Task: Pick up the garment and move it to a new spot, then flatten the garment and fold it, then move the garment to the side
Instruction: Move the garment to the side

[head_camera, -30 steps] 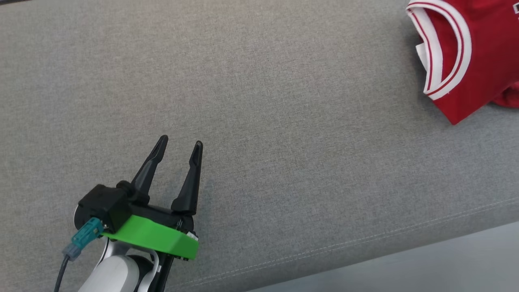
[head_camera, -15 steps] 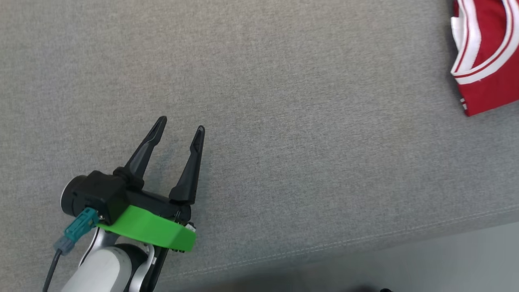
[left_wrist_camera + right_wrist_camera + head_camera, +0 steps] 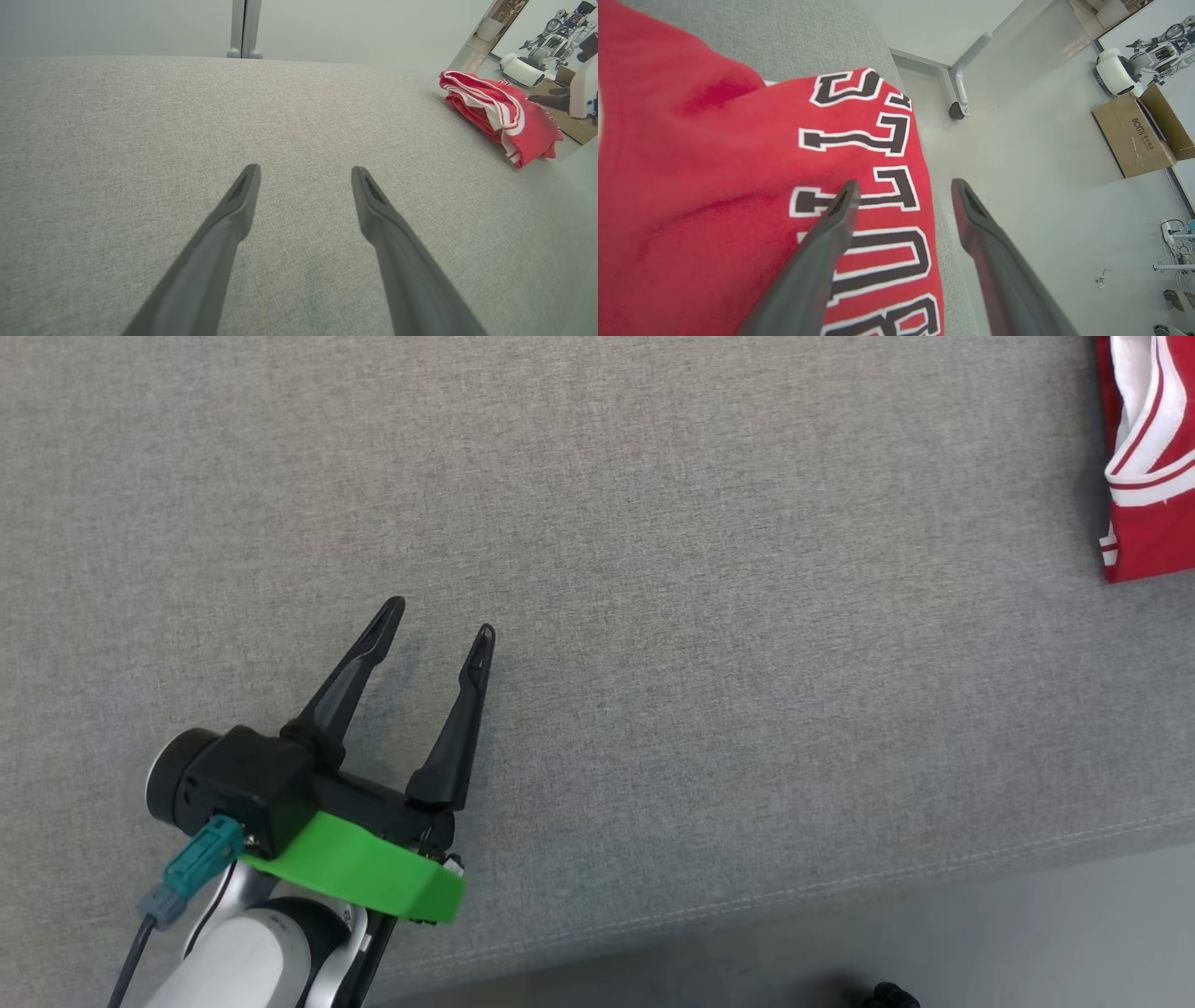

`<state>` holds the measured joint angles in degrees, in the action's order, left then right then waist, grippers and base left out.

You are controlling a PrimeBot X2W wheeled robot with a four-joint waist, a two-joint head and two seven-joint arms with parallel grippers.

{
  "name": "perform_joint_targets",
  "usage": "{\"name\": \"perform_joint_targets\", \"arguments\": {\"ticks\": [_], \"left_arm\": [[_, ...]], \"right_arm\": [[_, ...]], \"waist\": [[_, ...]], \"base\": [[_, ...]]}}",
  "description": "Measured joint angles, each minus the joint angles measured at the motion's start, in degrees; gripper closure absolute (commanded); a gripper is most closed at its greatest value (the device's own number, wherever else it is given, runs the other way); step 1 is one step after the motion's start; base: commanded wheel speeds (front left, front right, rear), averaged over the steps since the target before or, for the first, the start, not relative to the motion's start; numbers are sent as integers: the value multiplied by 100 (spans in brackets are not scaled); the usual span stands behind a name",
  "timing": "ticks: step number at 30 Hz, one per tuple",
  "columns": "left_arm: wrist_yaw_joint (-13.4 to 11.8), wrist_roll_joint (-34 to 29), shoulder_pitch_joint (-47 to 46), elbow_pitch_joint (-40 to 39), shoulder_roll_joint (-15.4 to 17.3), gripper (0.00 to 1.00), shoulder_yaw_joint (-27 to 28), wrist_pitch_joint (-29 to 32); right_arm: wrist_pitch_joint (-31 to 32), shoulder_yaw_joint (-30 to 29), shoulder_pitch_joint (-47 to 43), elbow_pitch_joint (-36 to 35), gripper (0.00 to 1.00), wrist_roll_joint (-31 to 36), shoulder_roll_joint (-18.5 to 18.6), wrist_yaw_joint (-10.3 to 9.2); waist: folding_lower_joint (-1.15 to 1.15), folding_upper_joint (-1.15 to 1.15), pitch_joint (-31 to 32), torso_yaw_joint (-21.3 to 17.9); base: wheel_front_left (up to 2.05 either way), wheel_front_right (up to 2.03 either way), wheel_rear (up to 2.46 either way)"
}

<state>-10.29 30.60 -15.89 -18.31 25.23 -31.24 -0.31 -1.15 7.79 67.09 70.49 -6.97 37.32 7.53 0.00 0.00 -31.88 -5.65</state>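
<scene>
A grey desk (image 3: 709, 616) covered in woven, slightly fuzzy cloth takes up most of my head view. A stitched seam runs along its near edge. Below the seam is a strip of smooth pale floor (image 3: 1027, 933), cut off by the frame.

The red jersey (image 3: 1153, 476) lies at the desk's right end, well apart from the left tool. In my head view the picture's right edge cuts it, so I see only a red strip with white, red-striped trim. The left wrist view shows it whole, as a folded, rumpled bundle by the desk's edge. The right wrist view shows it close up, with black block letters outlined in white. They are turned sideways and partly hidden by a finger, so I cannot read the word.

The left tool (image 3: 441, 618) hangs over bare cloth, its two long, dark, tapering fingers spread wide and holding nothing. A glossy green plate (image 3: 364, 873) sits behind the fingers.

The right tool (image 3: 906, 183) is also released. One finger is over the lettering and the other is past the desk's edge, above the floor. I cannot tell whether it touches the fabric.

On the floor stands an open cardboard box (image 3: 1134, 135). A curved grey desk leg (image 3: 962, 79) ends in a small dark caster.
</scene>
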Motion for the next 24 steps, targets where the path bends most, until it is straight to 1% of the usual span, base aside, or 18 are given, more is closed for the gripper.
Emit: {"name": "perform_joint_targets", "arguments": {"ticks": [6,10,12,17,21,24], "left_arm": [[-3,1,2,14,4,0,-34,22],[-5,71,15,90,-13,0,-26,-8],[-5,172,20,160,-86,0,18,-78],[7,448,32,396,-263,0,147,-242],[20,601,31,665,-399,0,237,-394],[20,668,26,896,-485,0,333,-545]], "right_arm": [[-126,-175,-150,169,0,75,-22,0],[-394,-267,-190,194,0,71,-129,0],[-510,-245,-181,183,0,60,-203,0],[-751,35,-95,-26,0,-126,-501,0],[-867,438,-115,-333,0,-444,-711,0],[-922,755,-199,-657,0,-746,-779,0]], "waist": [[0,0,87,-88],[0,0,205,-160],[0,0,291,-193],[0,0,588,-263],[0,0,904,-296],[0,0,1166,-305]], "base": [[0,0,0],[0,0,0],[0,0,0],[0,0,0],[0,0,0],[0,0,0]]}}
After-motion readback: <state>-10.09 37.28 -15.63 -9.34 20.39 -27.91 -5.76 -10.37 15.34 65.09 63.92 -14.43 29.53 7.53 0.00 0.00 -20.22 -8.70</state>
